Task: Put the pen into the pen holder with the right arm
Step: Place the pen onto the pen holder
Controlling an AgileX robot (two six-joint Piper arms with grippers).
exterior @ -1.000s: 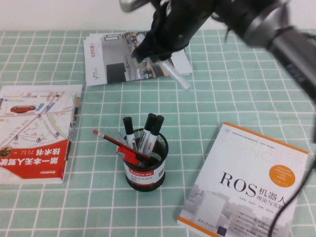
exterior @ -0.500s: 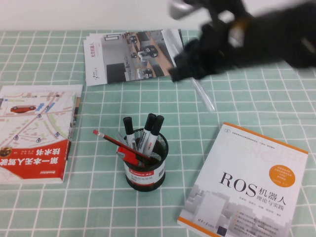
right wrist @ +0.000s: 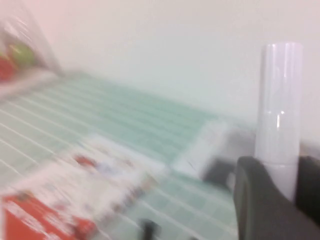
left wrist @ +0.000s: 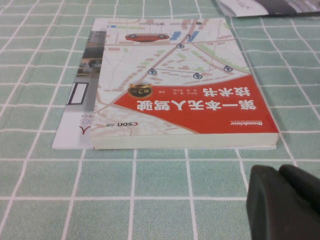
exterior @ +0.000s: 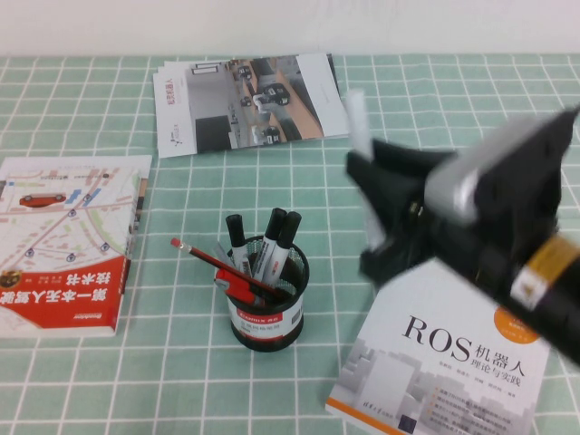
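My right gripper (exterior: 385, 213) is shut on the pen (exterior: 357, 120), a white-barrelled marker that sticks up out of the black fingers. It hangs above the table, right of the pen holder (exterior: 267, 304) and over the top left corner of the ROS book. The right wrist view shows the white barrel (right wrist: 278, 110) clamped between the dark fingers (right wrist: 260, 205). The pen holder is a black mesh cup with a red-and-white label, holding black-capped markers and a red pencil (exterior: 213, 263). My left gripper (left wrist: 285, 202) rests low over the table near the red-and-white book, out of the high view.
A red-and-white map book (exterior: 68, 240) lies at the left, also seen in the left wrist view (left wrist: 180, 85). Brochures (exterior: 240, 104) lie at the back. The ROS book (exterior: 453, 353) lies at the front right.
My right arm has swung from the back over the brochures down and to the right. The pen has turned from slanting to more upright.
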